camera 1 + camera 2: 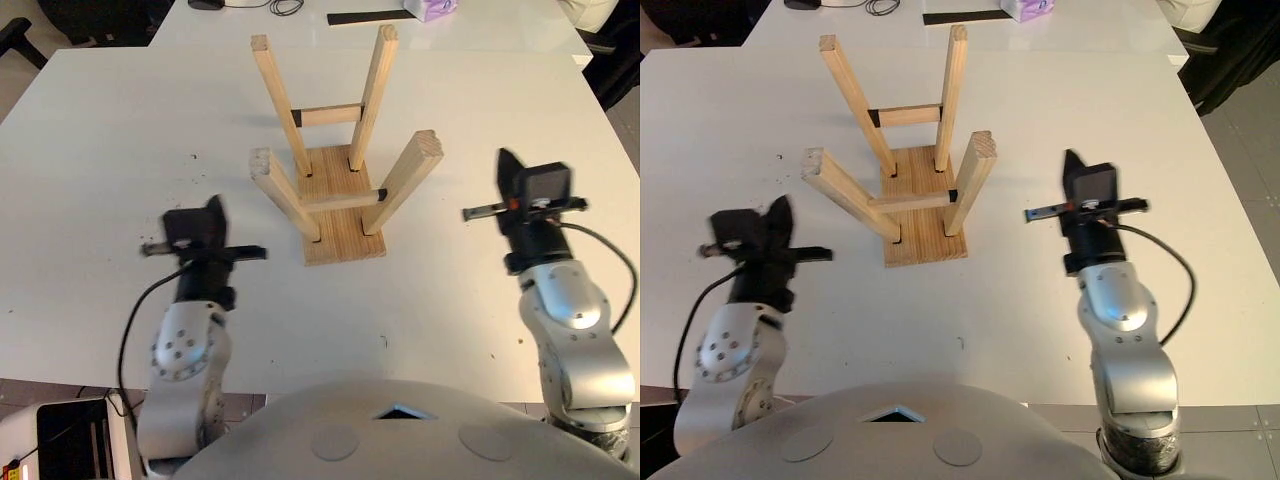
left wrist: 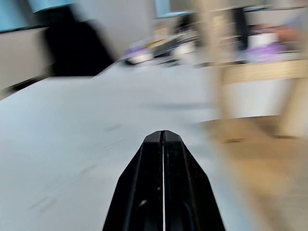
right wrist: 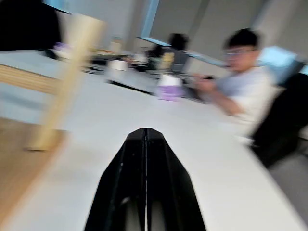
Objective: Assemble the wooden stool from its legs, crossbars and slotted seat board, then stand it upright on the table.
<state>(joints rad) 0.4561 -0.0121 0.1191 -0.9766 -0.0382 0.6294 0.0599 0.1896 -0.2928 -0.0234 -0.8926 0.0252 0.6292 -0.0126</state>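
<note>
Wooden stool (image 1: 335, 190) stands upside down on the white table (image 1: 100, 150). Its seat board (image 1: 343, 240) lies flat and four legs stick up, splayed. Far crossbar (image 1: 330, 115) and near crossbar (image 1: 342, 201) each join a leg pair. Left gripper (image 1: 213, 208) is near the stool's left side, not touching. Right gripper (image 1: 506, 162) is well apart on the right.

The seat board (image 1: 343, 240) is light-brown wood with fine lengthwise grain. The legs (image 1: 372, 100) and crossbars (image 1: 332, 115) are paler, plain wood, and each crossbar carries a black band at one end. The table (image 1: 120, 130) is white with a few dark specks. The left gripper (image 2: 163, 135) and right gripper (image 3: 146, 133) are black. The box (image 1: 432, 8) is purple and the strip (image 1: 365, 17) is black.
</note>
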